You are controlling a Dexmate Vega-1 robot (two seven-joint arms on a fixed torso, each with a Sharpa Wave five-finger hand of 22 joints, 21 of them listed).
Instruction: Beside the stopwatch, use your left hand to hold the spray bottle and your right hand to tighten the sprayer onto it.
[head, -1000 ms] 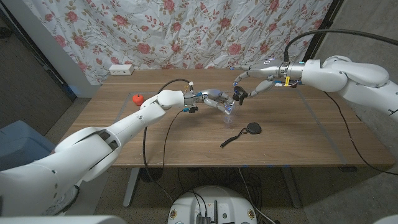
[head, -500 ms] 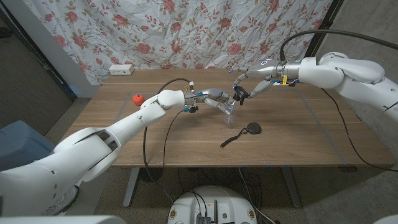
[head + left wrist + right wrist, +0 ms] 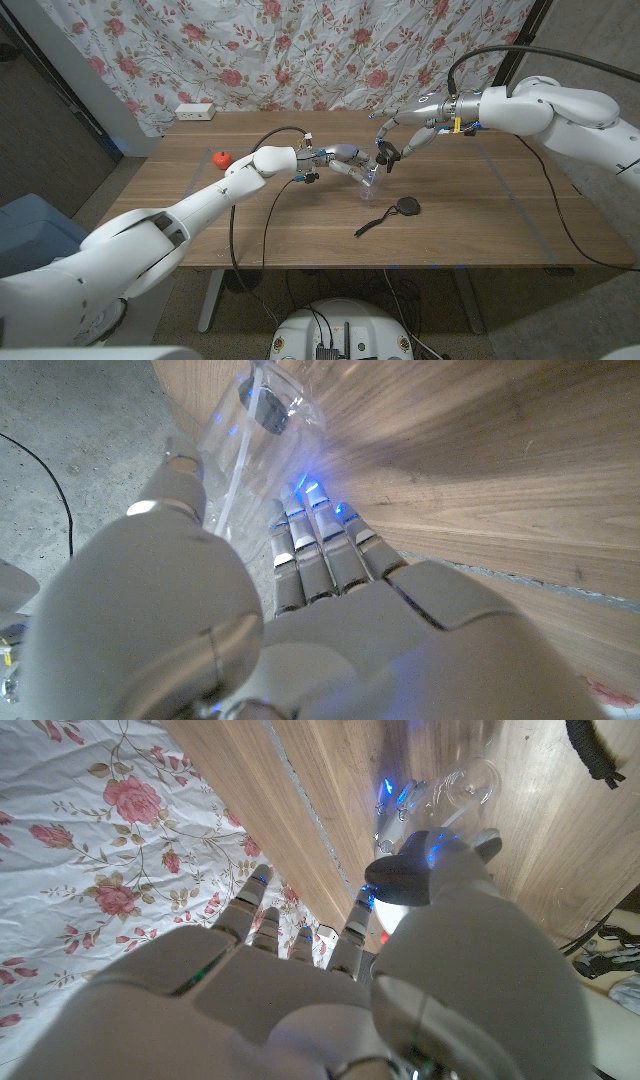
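Head view: left hand [image 3: 345, 160] reaches in over mid-bench, fingers wrapped round the clear spray bottle [image 3: 368, 183], which stands near the middle of the wooden bench [image 3: 480, 230]. Right hand [image 3: 405, 133] comes in from the far right; its fingertips sit at the dark sprayer [image 3: 383, 153] on top of the bottle. Whether they pinch the sprayer or merely touch it, cannot tell at this size. Stopwatch [image 3: 405, 207], black with a trailing cord, lies just in front of the bottle, apart from it. Small red object [image 3: 221, 158] sits well off toward the bench's left side; a white power strip [image 3: 195, 112] lies at the far edge under the floral curtain [image 3: 300, 50].

Left wrist view: fingers [image 3: 315, 545] curled close against the transparent bottle wall, thumb on the opposite side. Dip tube visible inside the plastic. Grip looks firm, bottle held.

Right wrist view: fingers [image 3: 350, 925] extended and slightly spread toward the bottle top, thumb lying across the foreground. Bottle's clear body [image 3: 465, 790] seen beyond, with the stopwatch cord at the picture's corner. Contact with the sprayer not resolvable.

Judgement: holding step appears done; tightening step is in hand. Next move likely calls for the right fingers to close on the sprayer collar and twist, while the left hand keeps the bottle from turning.
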